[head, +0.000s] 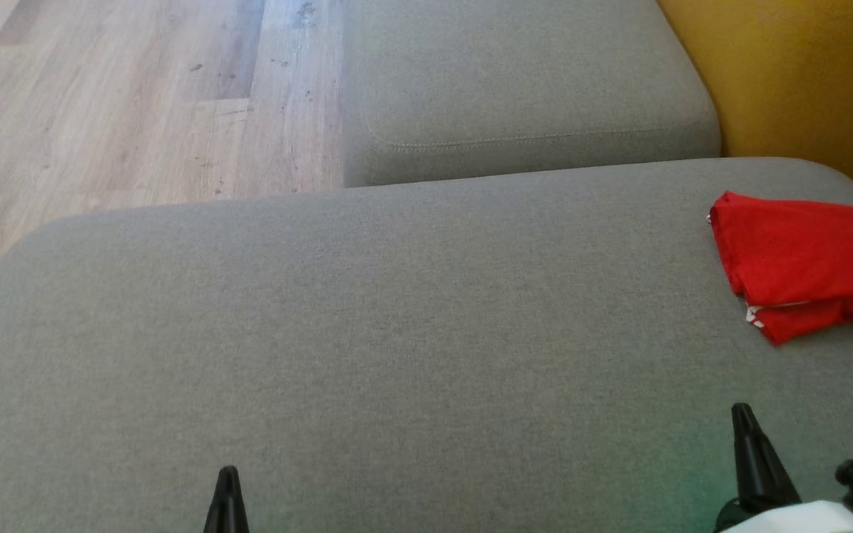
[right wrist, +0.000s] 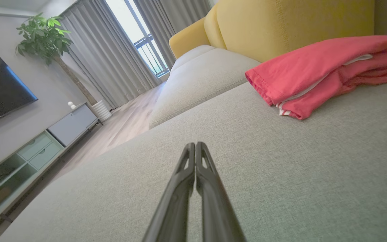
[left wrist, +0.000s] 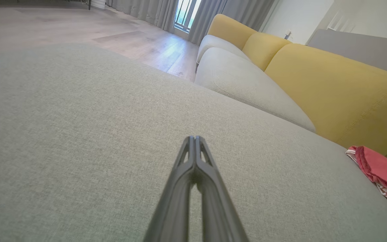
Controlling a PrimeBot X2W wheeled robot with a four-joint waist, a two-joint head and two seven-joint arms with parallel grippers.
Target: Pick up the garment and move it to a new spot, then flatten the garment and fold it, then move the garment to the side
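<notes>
Left end effector (left wrist: 195, 138) and right end effector (right wrist: 196, 144), both closed empty, over grey cushion (head: 397, 333); garment (head: 804, 252) by its right edge.

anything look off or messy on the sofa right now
Nothing much. The red garment lies folded at the right end of the grey cushion, but the fold is slightly uneven: a lower layer with white trim pokes out underneath. No spills or damage.
</notes>
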